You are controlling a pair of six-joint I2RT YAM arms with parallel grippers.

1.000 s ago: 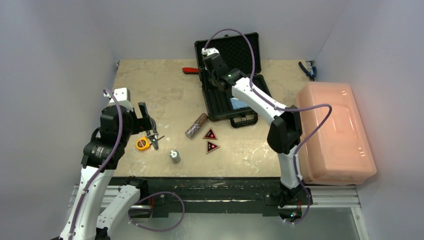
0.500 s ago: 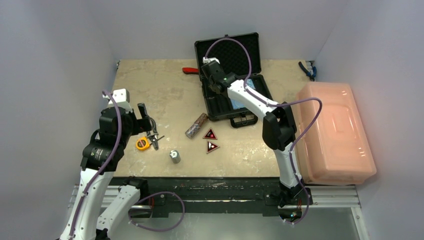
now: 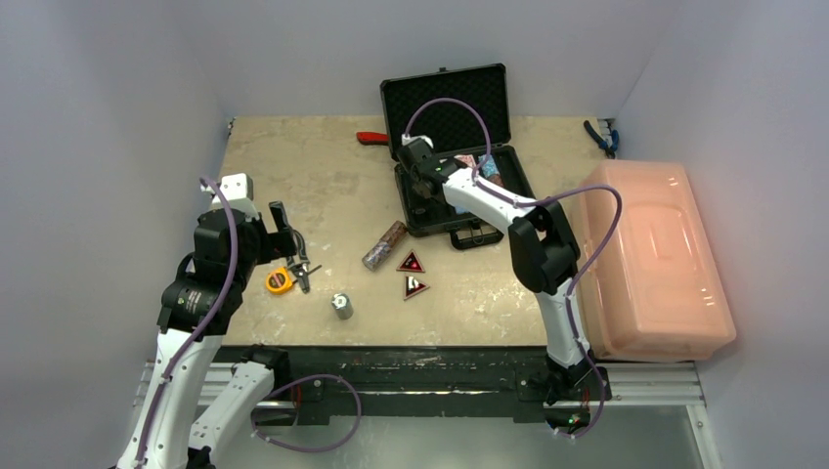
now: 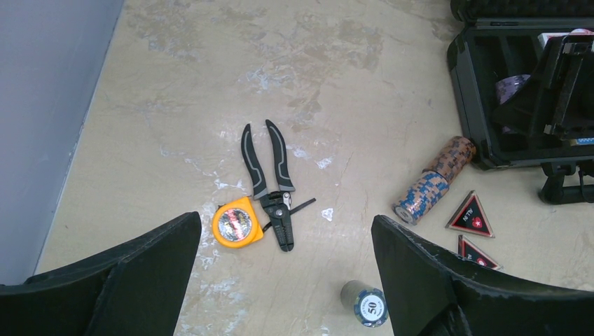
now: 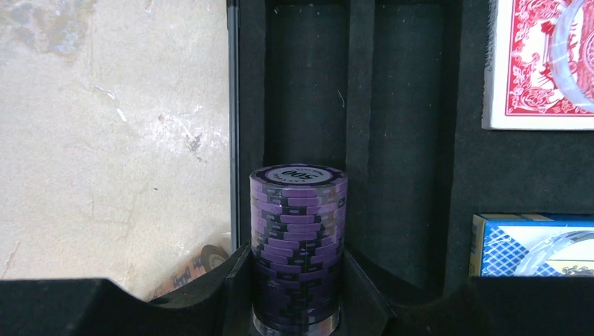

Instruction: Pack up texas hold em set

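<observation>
The black briefcase (image 3: 494, 166) lies open at the back with its foam lid up. My right gripper (image 3: 422, 186) reaches into its left side, shut on a purple chip stack (image 5: 298, 238) over a foam slot (image 5: 308, 91). A red deck (image 5: 539, 63) and a blue deck (image 5: 532, 245) sit in the case. On the table lie a blue-orange chip stack (image 3: 383, 244), two triangular markers (image 3: 411, 262) (image 3: 415, 286) and a short grey chip stack (image 3: 341, 305). My left gripper (image 3: 290, 239) is open and empty above the table, left of them.
A yellow tape measure (image 4: 237, 224) and black wire strippers (image 4: 270, 185) lie under my left gripper. A pink plastic bin (image 3: 655, 259) stands at the right. Red-handled pliers (image 3: 371, 138) and blue-handled pliers (image 3: 598, 137) lie along the back edge.
My right gripper has come down and forward from in front of the lid into the left side of the case, uncovering the red deck. The left arm has not moved.
</observation>
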